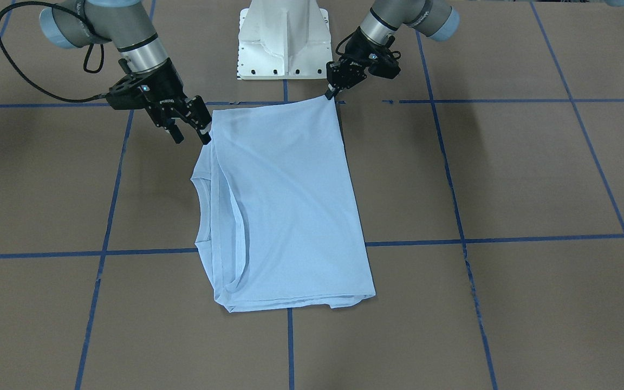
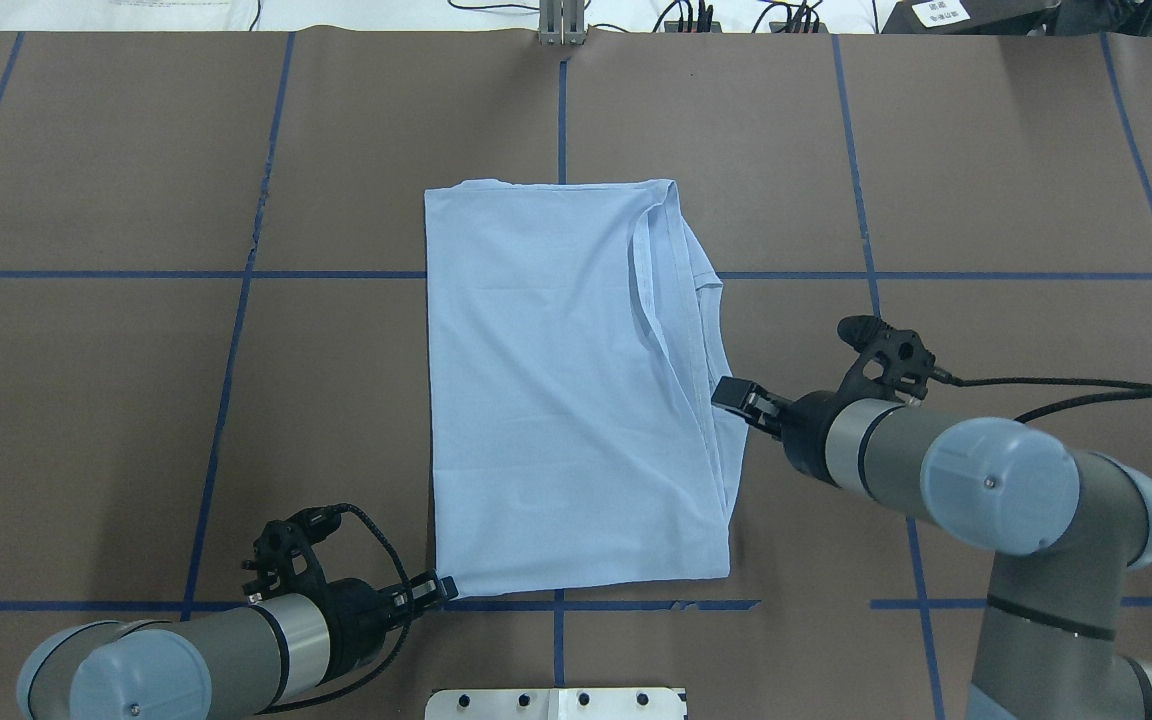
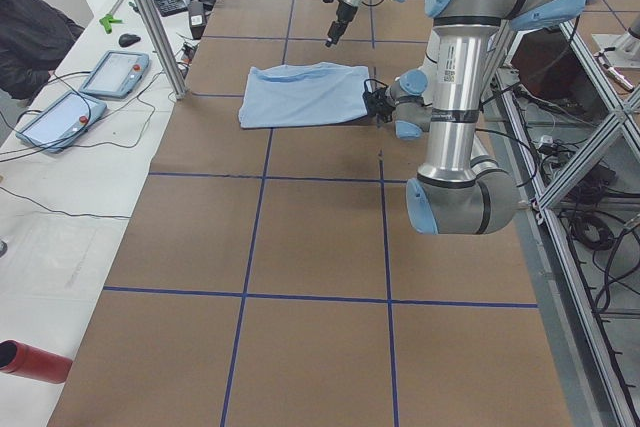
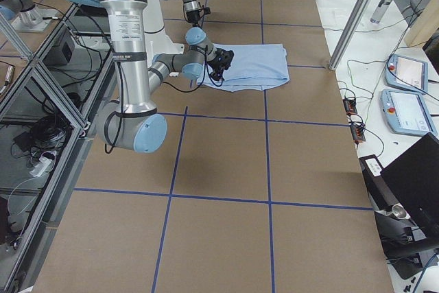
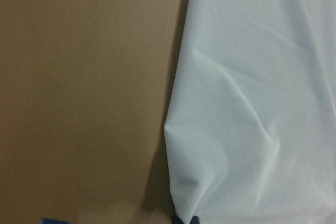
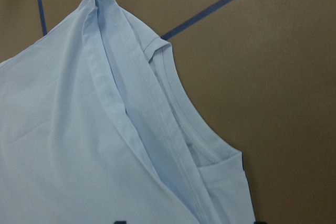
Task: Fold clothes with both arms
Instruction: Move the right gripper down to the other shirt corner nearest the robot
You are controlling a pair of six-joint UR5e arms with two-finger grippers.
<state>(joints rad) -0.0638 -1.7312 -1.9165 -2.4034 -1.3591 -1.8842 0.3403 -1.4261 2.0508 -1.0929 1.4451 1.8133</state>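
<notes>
T-shirt (image 2: 556, 400), half-folded, on counter (image 2: 136, 400). Left hand (image 2: 433, 588) pinches lower-left corner; right hand (image 2: 733, 394) released at the shirt's right edge. Next, likely: right grasps, both fold.

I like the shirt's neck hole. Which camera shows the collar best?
The right wrist-mounted view: the collar is close, its ribbed rim and stitching clear. The front-facing view shows it small at the T-shirt edge; overhead shows a thin strip; the side views are too far; the left wrist view misses it.
</notes>
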